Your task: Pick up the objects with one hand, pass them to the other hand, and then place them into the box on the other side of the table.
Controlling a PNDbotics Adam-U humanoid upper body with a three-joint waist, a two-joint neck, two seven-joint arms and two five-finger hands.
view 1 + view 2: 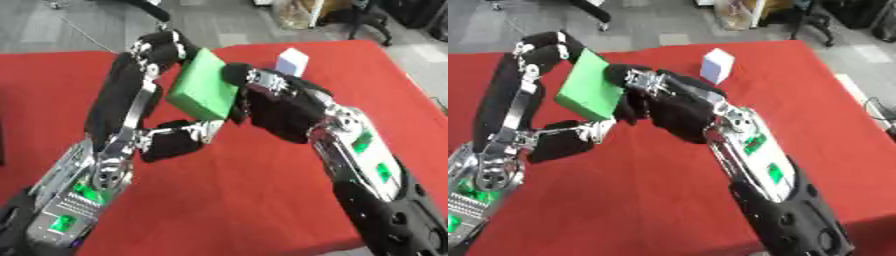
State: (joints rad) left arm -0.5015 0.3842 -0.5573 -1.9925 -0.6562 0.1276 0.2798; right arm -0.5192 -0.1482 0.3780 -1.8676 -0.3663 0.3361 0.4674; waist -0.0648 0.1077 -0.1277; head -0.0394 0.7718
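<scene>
Both of my arms meet over the red table (227, 200), and nearest me are only my forearms, coming in from the two lower corners. Above them, held off the cloth in mid-air, is the green block (203, 85). My left hand (153, 75) has it pinched, long fingers over the top edge and the thumb up against its lower edge. My right hand (662, 97) has its fingers curled against the block's right side, touching it; whether they hold it or only rest there I cannot tell. I judge this to be the handover itself: picked up, not yet passed. The next move, as I see it, calls for my right hand to get a hold of its own before my left lets go, or the block drops to the table. Farther off, near the far edge, a small white box (717, 65) stands alone, well apart from both hands. The box meant to receive the block does not show.
</scene>
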